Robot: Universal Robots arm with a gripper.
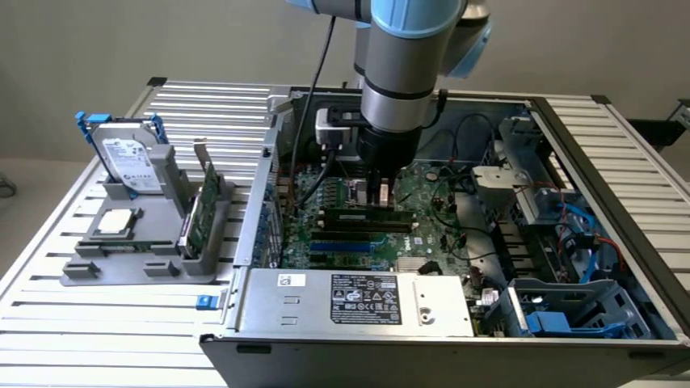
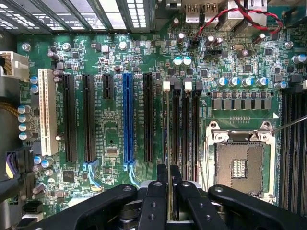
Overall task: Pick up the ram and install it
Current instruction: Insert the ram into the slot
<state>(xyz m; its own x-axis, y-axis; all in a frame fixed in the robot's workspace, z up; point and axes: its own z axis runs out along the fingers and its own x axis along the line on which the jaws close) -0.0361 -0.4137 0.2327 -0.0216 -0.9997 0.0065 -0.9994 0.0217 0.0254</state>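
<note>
Plain grey wall [image 1: 161, 40] behind, slatted metal table [image 1: 108, 323] throughout, pale floor [image 1: 16, 218] at the exterior view's left, soft even light

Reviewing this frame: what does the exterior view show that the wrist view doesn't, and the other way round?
Exterior view: the arm reaching down into the open computer case, the power supply, and a grey holder at the exterior view's left carrying a hard drive and an upright expansion card.
Wrist view: a white slot and the processor socket seen straight on, and the thin edge of the ram between the fingers.
Both: the motherboard, the gripper and the ram, low over the memory slots.
</note>
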